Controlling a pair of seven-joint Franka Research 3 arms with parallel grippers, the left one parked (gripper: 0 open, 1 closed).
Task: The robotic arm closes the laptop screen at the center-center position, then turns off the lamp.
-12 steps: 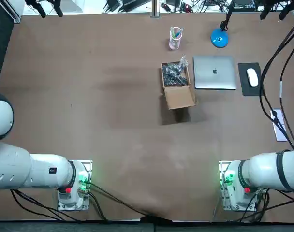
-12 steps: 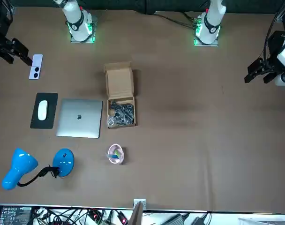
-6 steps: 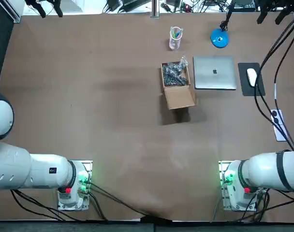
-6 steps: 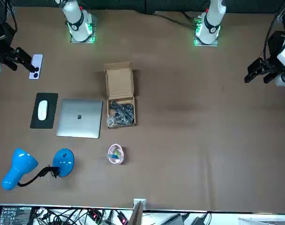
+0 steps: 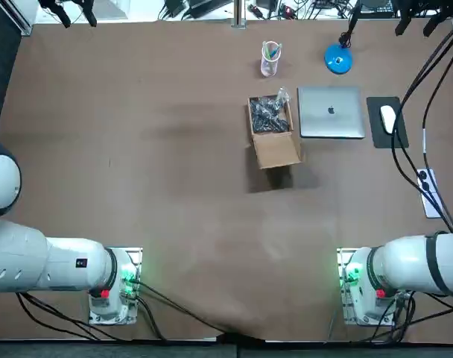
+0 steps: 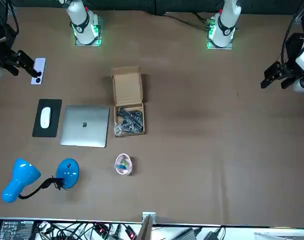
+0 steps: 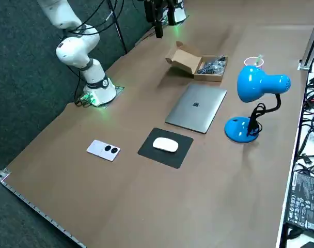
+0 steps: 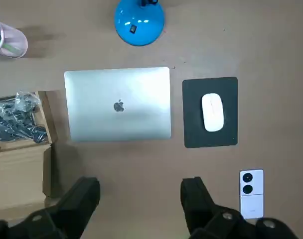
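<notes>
An open cardboard box (image 5: 271,133) is seen on the desk (image 5: 137,149). A clear bag of small dark parts (image 5: 270,112) is kept in it. Some pens (image 5: 271,50) are kept in a pink cup (image 5: 270,66) near the box. The silver laptop (image 5: 331,112) is laid flat with its lid shut, between the box and a black mouse pad (image 5: 383,138). A white mouse (image 5: 389,118) is laid on the pad. The blue lamp (image 7: 255,82) is stood just beside the laptop. Its round head is shown in the side and front views, but only its base is shown from the wrist. The right hand (image 8: 140,189) is held high above the desk, opened wide, with nothing in it. In the front view it is seen near a small white thing with two dark dots (image 7: 104,150).
</notes>
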